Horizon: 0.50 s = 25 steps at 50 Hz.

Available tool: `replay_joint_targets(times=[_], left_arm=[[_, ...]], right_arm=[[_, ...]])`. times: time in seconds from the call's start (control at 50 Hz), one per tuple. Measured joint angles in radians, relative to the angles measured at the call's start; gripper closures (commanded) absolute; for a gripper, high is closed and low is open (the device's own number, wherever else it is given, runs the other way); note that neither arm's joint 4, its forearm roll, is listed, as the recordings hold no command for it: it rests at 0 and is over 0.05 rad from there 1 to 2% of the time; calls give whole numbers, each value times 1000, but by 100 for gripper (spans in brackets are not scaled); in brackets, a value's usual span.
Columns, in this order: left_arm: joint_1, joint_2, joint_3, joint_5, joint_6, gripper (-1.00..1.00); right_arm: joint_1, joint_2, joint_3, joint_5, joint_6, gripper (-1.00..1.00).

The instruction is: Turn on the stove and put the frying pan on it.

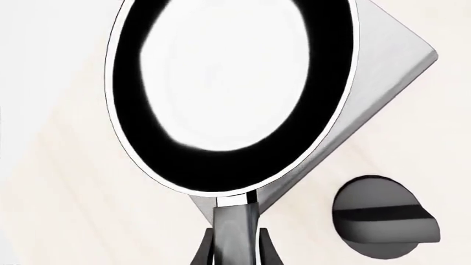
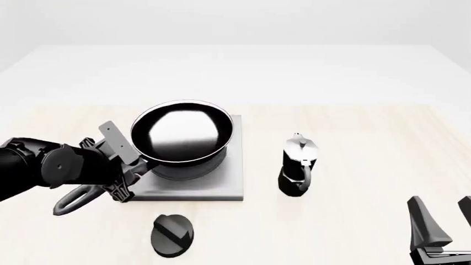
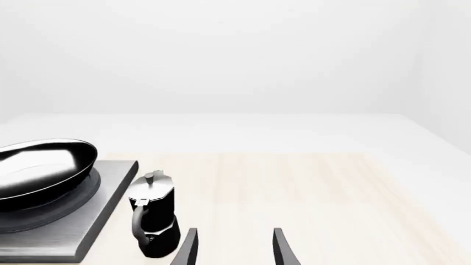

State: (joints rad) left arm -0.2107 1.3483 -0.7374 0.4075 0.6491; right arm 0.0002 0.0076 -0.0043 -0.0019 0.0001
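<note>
Your right gripper (image 2: 442,229) waits open. Your left gripper (image 1: 234,243) clamps the glossy black round frying pan (image 2: 182,132), tilted above the grey square metal stove (image 2: 220,185); releasing now may let it slide.

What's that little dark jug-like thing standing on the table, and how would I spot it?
Find the grey square stove slab with the black frying pan over it. Just to its right, standing apart on the pale wooden table, is the moka pot. It is the only tall, upright item: a black faceted base, silver top with a lid knob and a curved handle, unlike the flat round knob in front of the slab.
</note>
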Motion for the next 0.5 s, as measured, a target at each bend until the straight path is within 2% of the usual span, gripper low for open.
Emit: replay_joint_targets(times=[0.28,0.3,0.5], left_arm=[[11,26,-4,-18,10,100],[13,29,-5,-20,12,-100],[15,37,-15,-28,21,-100]], right_arm=[[0,0,0,0,0,-100],[0,0,0,0,0,-100],[0,0,0,0,0,-100]])
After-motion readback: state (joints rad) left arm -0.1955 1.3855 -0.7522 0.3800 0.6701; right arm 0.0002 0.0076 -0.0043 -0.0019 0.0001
